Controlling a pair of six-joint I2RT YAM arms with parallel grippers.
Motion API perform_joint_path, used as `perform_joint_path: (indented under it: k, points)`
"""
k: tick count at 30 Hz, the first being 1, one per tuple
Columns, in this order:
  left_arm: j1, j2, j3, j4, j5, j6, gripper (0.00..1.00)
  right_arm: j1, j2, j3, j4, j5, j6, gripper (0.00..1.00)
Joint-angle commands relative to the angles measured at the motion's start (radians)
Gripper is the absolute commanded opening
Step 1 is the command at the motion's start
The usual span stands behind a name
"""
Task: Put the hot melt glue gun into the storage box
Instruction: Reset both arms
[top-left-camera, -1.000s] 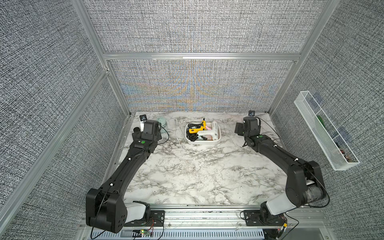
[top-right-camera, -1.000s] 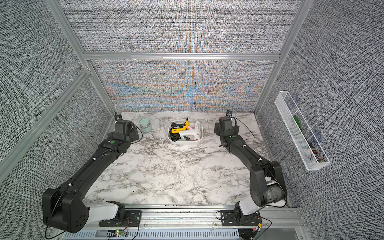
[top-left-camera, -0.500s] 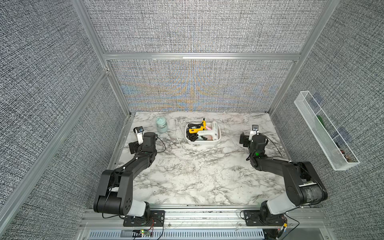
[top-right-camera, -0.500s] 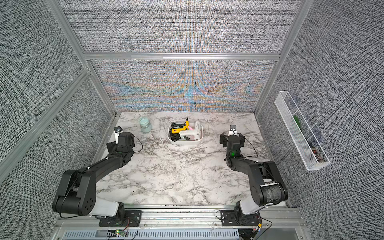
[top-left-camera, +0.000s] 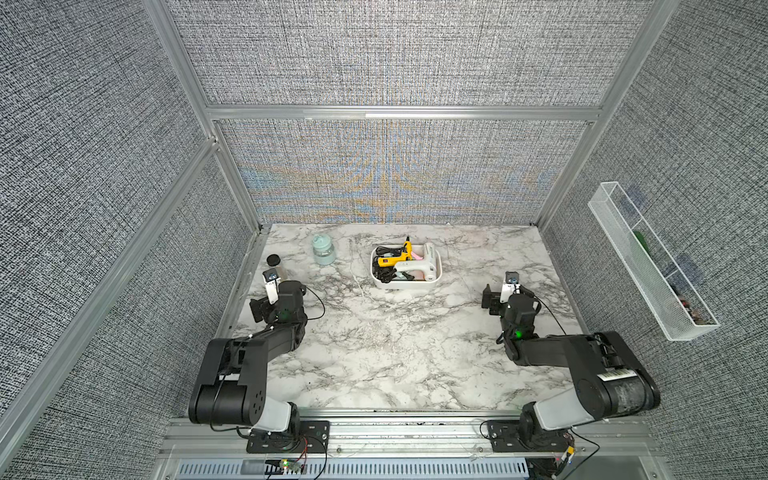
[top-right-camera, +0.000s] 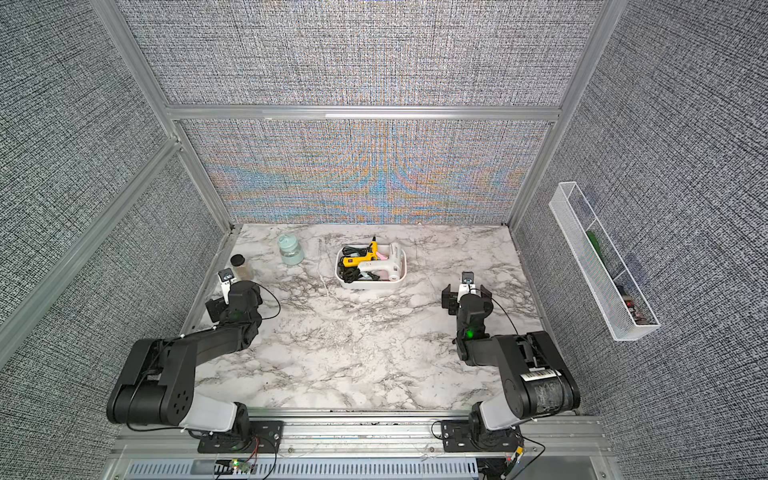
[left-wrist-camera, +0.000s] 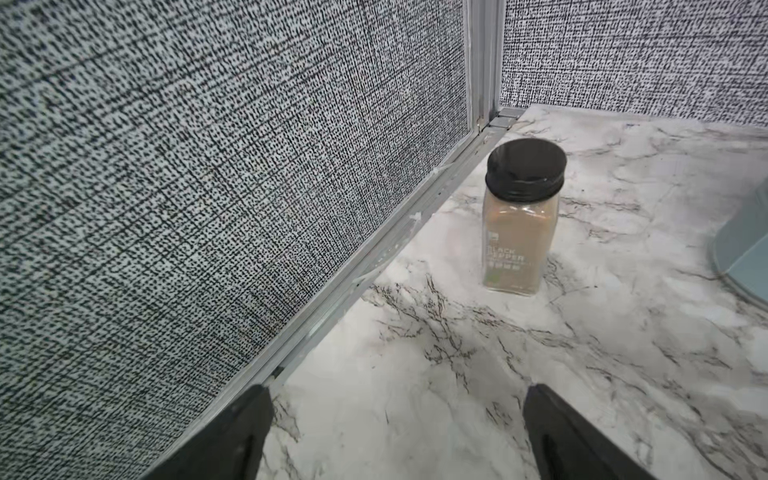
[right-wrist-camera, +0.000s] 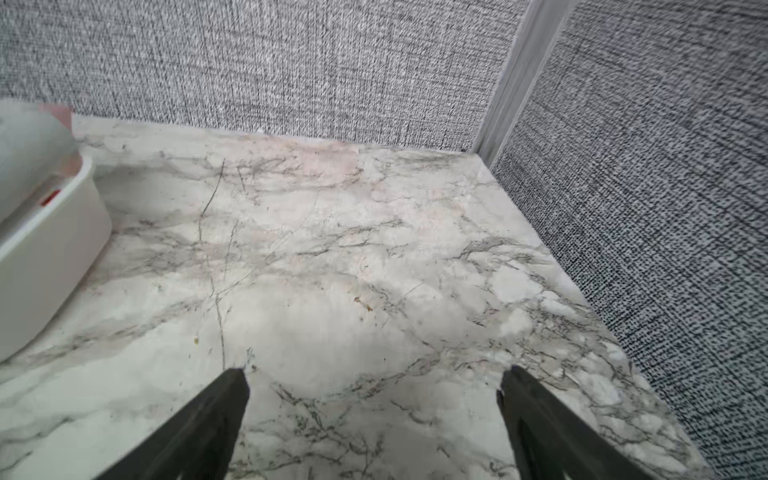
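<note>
Jaws on the left arm (top-left-camera: 286, 311) and the right arm (top-left-camera: 519, 316) are shown spread wide and empty, each held low over bare worktop (right-wrist-camera: 374, 270) at its own side, well apart from the storage box (top-left-camera: 405, 285) at far centre. Inside that box a yellow glue gun (top-left-camera: 395, 258) and a white glue gun (top-left-camera: 420, 262) are seen lying among black cords (top-left-camera: 384, 274), and no gun is left on the marble. Placement is therefore judged done, with only the parking of the arms left; the pepper jar (left-wrist-camera: 519, 232) and pale green jar (top-left-camera: 323, 251) at far left are not involved.
</note>
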Motion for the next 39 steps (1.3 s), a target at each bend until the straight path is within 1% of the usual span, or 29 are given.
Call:
perform_joint_path:
  k: [1, 2, 4, 6, 10, 17, 19, 20, 21, 23, 24, 25, 26, 27, 39]
  points:
    - [0.002, -0.009, -0.018, 0.134, 0.041, 0.024, 0.96, -0.018, -0.014, -0.042, 0.12, -0.021, 0.04, 0.99]
    - [0.002, -0.015, -0.045, 0.177, 0.077, 0.045, 0.96, -0.027, -0.019, -0.056, 0.138, -0.039, 0.046, 0.99]
    - [0.001, -0.007, -0.055, 0.199, 0.147, 0.076, 0.96, -0.05, -0.015, -0.083, 0.183, -0.082, 0.058, 0.99]
    - [0.009, 0.014, -0.017, 0.144, 0.19, 0.079, 0.96, -0.047, 0.01, -0.109, 0.249, -0.105, 0.042, 0.99]
    - [0.058, 0.022, 0.016, 0.084, 0.295, 0.055, 0.99, -0.054, 0.008, -0.104, 0.233, -0.115, 0.047, 0.99]
    - [0.061, 0.013, -0.003, 0.11, 0.308, 0.059, 1.0, -0.07, 0.016, -0.111, 0.252, -0.123, 0.068, 0.99]
    - [0.065, 0.018, -0.057, 0.202, 0.375, 0.075, 0.99, -0.071, 0.015, -0.113, 0.254, -0.124, 0.068, 0.99]
    - [0.056, 0.055, -0.122, 0.384, 0.41, 0.117, 0.99, -0.071, 0.015, -0.11, 0.249, -0.123, 0.067, 0.99]
    - [0.045, 0.069, -0.14, 0.425, 0.443, 0.146, 0.99, -0.071, 0.015, -0.11, 0.252, -0.123, 0.067, 0.99]
    - [0.06, 0.024, -0.097, 0.266, 0.491, 0.131, 0.99, -0.071, 0.015, -0.111, 0.25, -0.123, 0.068, 0.99]
    - [0.067, 0.041, -0.089, 0.286, 0.489, 0.126, 0.99, -0.071, 0.015, -0.11, 0.25, -0.123, 0.067, 0.99]
    - [0.075, 0.05, -0.071, 0.259, 0.478, 0.111, 0.99, -0.07, 0.015, -0.11, 0.249, -0.123, 0.067, 0.99]
    - [0.09, 0.038, -0.063, 0.224, 0.496, 0.096, 0.99, -0.071, 0.015, -0.11, 0.25, -0.123, 0.067, 0.99]
    - [0.094, 0.041, -0.059, 0.225, 0.492, 0.092, 0.99, -0.071, 0.015, -0.111, 0.25, -0.123, 0.067, 0.99]
    - [0.095, 0.034, -0.066, 0.231, 0.489, 0.093, 0.99, -0.07, 0.014, -0.112, 0.25, -0.124, 0.066, 0.99]
